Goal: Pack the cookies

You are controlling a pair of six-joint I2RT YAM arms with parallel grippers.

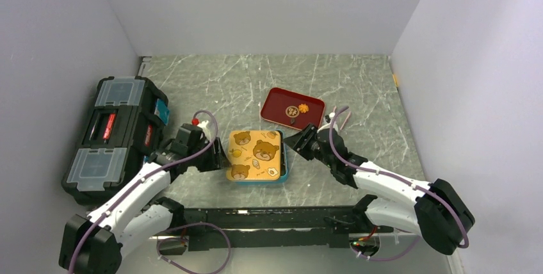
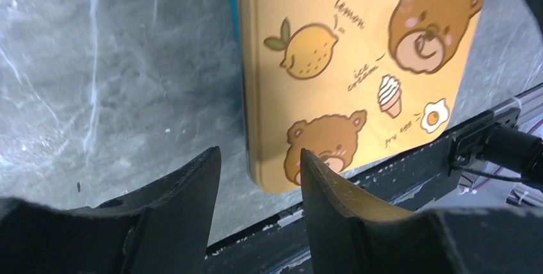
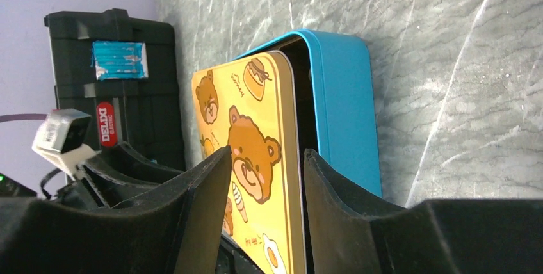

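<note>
Now, the cookies (image 1: 296, 111) sit on the dark-red rectangular tray (image 1: 275, 102), 1 o'clock of the teal metal tin (image 3: 346, 95). My left gripper (image 2: 259, 155) gapes at its yellow bear-print lid (image 1: 256, 152); my right gripper (image 3: 267, 152) straddles the lid's edge, grip unclear.

The view from above is bright and even, with soft light coming from overhead; the white walls (image 1: 269, 5) carry no hard shadow and the marble table (image 1: 358, 82) has only a faint sheen. Under the arms (image 1: 384, 181) the shadows are weak.

In the left wrist view the yellow lid (image 2: 358, 43) is slightly soft — its printed bears smear a little — and a dark shadow lies on the table beside its left edge. The black fingers (image 2: 186, 184) near the lens are dim and unfocused.

In the right wrist view the lid and the blue tin (image 3: 342, 95) are sharp, and the toolbox (image 3: 115, 82) behind is darker.
</note>
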